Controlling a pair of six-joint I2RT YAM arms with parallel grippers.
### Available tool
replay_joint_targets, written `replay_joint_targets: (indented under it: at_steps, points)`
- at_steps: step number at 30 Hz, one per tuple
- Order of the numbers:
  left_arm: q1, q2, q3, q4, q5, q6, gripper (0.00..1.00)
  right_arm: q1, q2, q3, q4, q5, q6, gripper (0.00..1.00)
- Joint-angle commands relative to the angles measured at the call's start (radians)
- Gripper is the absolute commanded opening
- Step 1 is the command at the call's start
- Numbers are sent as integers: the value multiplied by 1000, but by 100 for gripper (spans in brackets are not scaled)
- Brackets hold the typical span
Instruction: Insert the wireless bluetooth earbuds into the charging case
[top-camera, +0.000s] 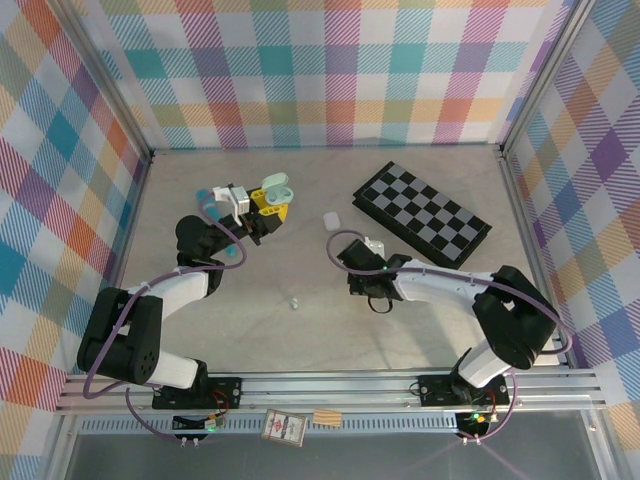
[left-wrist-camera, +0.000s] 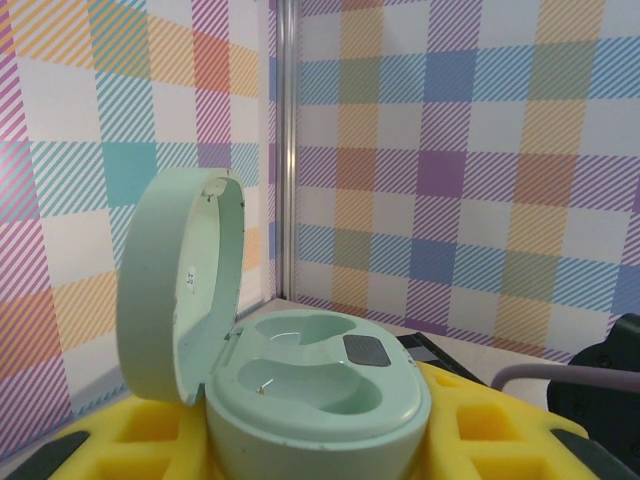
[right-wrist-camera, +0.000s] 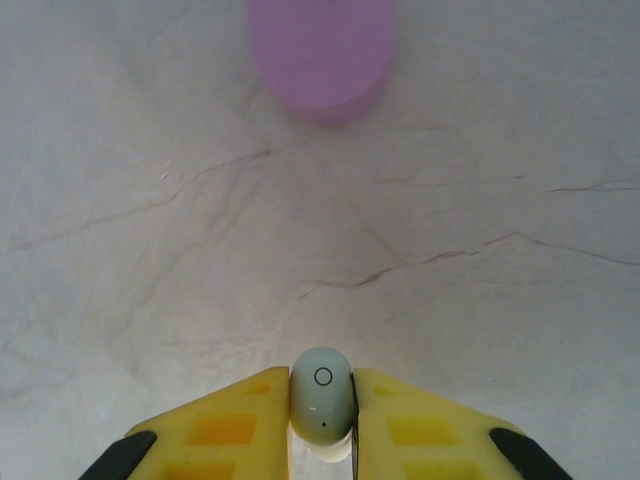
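My left gripper (top-camera: 266, 207) is shut on a mint green charging case (top-camera: 274, 186) and holds it up at the back left of the table. In the left wrist view the case (left-wrist-camera: 320, 385) sits between the yellow fingers (left-wrist-camera: 500, 435) of that gripper (left-wrist-camera: 315, 445). Its lid (left-wrist-camera: 175, 285) stands open and both wells are bare. My right gripper (right-wrist-camera: 322, 385) is shut on a mint green earbud (right-wrist-camera: 322, 398) just above the table, near the middle (top-camera: 352, 265). A tiny white earbud (top-camera: 295, 302) lies loose on the table between the arms.
A pale lilac case (right-wrist-camera: 322, 50) (top-camera: 331, 219), closed, lies ahead of the right gripper. A black-and-grey chessboard (top-camera: 420, 212) lies at the back right. Light blue items (top-camera: 207, 197) sit by the left arm. Checked walls close in three sides.
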Motion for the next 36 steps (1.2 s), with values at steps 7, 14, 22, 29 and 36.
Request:
replay_joint_targets:
  at_steps: [7,14,22,29,36]
  points:
    - [12,4,5,61,21,21,34,4,44,56,-129,134,129,20]
    - [-10,24,9,61,21,23,34,3,-34,59,-88,148,7,20]
    - [-59,49,16,61,33,23,34,4,-190,81,61,58,-249,20]
    - [-96,53,15,61,78,23,34,4,-364,84,289,-247,-625,19]
    - [-122,49,35,61,167,-28,34,-3,-378,184,319,-483,-806,19]
